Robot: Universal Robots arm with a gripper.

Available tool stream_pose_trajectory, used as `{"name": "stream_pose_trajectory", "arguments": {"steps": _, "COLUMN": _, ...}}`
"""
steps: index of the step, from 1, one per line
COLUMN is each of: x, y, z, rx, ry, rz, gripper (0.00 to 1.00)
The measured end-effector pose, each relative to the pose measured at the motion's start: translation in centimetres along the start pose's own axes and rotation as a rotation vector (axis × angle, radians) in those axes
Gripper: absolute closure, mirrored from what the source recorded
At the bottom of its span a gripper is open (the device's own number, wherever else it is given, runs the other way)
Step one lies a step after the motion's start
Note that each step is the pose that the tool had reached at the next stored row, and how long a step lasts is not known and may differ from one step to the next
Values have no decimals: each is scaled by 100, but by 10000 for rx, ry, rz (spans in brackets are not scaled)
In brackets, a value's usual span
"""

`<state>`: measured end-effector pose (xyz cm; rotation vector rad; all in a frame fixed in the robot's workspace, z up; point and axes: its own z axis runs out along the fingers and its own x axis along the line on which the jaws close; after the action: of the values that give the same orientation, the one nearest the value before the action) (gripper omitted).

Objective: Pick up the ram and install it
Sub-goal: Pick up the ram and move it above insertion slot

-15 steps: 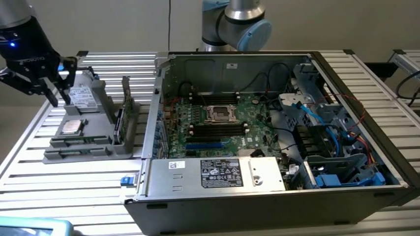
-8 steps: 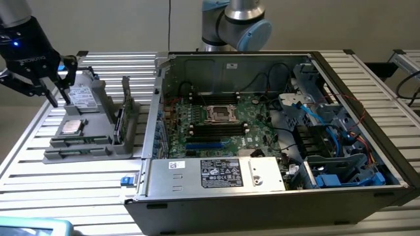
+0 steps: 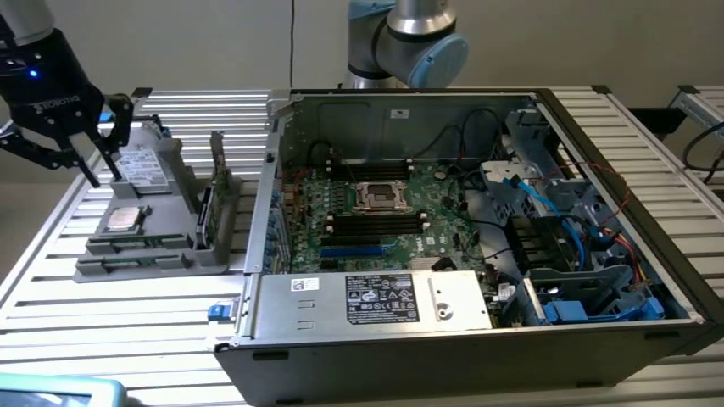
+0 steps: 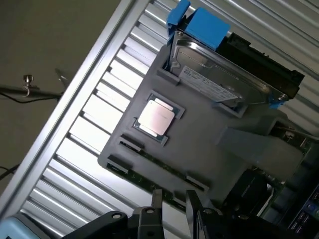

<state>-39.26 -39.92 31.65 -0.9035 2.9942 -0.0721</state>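
The ram (image 4: 155,164) is a thin dark-green strip standing on edge in a slot along the rim of the grey fixture (image 4: 199,134), just beside the square silver chip (image 4: 156,120). In the exterior view the ram (image 3: 138,245) sits in the fixture's front slot at that view's left. My gripper (image 3: 101,175) hangs above the fixture's front side, clear of the ram. Its fingers (image 4: 157,200) are apart with nothing between them, so my gripper (image 4: 174,203) is open.
The open computer case (image 3: 453,322) fills the exterior view's middle and right, with the motherboard (image 3: 374,216) and its black slots (image 3: 374,225) inside. A dark card (image 3: 207,214) stands upright in the fixture beside the case wall. The slatted table (image 3: 125,314) lies beneath.
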Motion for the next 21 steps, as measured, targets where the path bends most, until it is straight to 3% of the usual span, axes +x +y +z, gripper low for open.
{"name": "stream_pose_trajectory", "arguments": {"steps": 9, "x": 4, "y": 2, "z": -1, "rx": 293, "ry": 116, "rz": -1655, "gripper": 67}}
{"name": "stream_pose_trajectory", "arguments": {"steps": 13, "x": 4, "y": 2, "z": -1, "rx": 342, "ry": 103, "rz": -2379, "gripper": 67}}
{"name": "stream_pose_trajectory", "arguments": {"steps": 21, "x": 4, "y": 3, "z": 3, "rx": 361, "ry": 10, "rz": -3820, "gripper": 67}}
